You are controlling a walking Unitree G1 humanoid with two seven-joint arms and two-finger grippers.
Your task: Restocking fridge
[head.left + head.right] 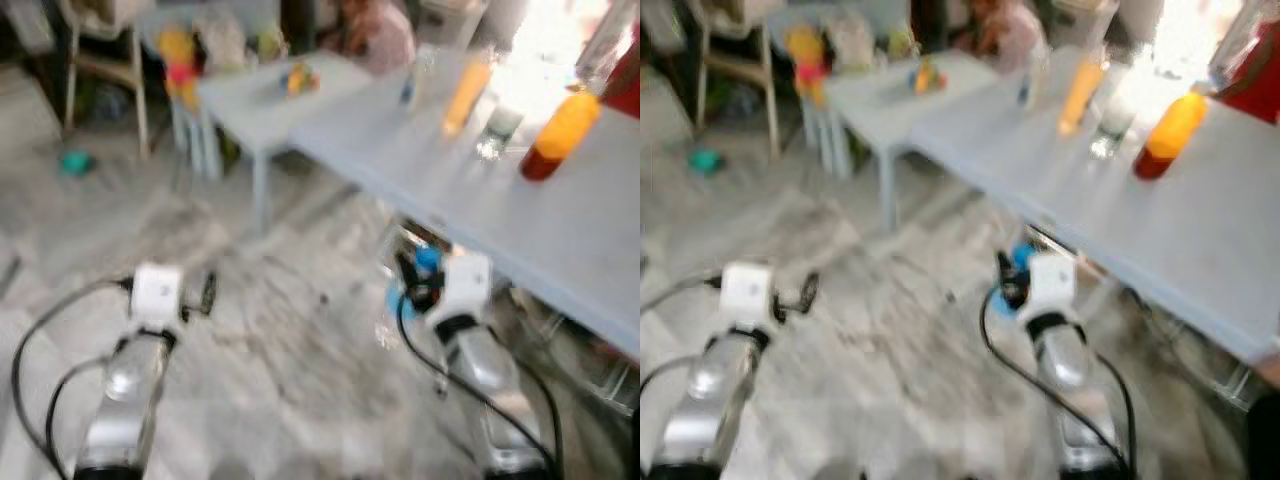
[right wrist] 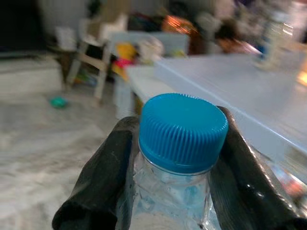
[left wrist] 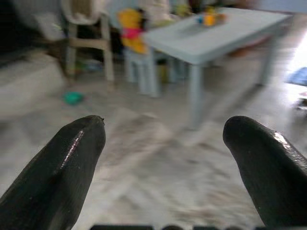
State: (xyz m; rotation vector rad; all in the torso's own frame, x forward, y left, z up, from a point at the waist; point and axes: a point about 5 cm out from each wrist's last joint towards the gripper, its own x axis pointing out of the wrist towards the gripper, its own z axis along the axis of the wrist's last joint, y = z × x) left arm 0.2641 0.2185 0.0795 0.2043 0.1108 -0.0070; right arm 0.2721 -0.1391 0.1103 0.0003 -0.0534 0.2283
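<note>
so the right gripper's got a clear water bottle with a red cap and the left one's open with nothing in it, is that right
Not quite: the cap is blue, not red, as the right wrist view shows. The rest holds: the right gripper has its jaws shut on the clear water bottle, and the left gripper is open and empty.

2 silver, rounded forearms each end in a white, boxy wrist block. Black cables loop from each block back along the arm. The left gripper (image 3: 163, 158) has 2 glossy black fingers with blunt, rounded tips; the right gripper (image 2: 175, 143) has 2 glossy black fingers.
</note>
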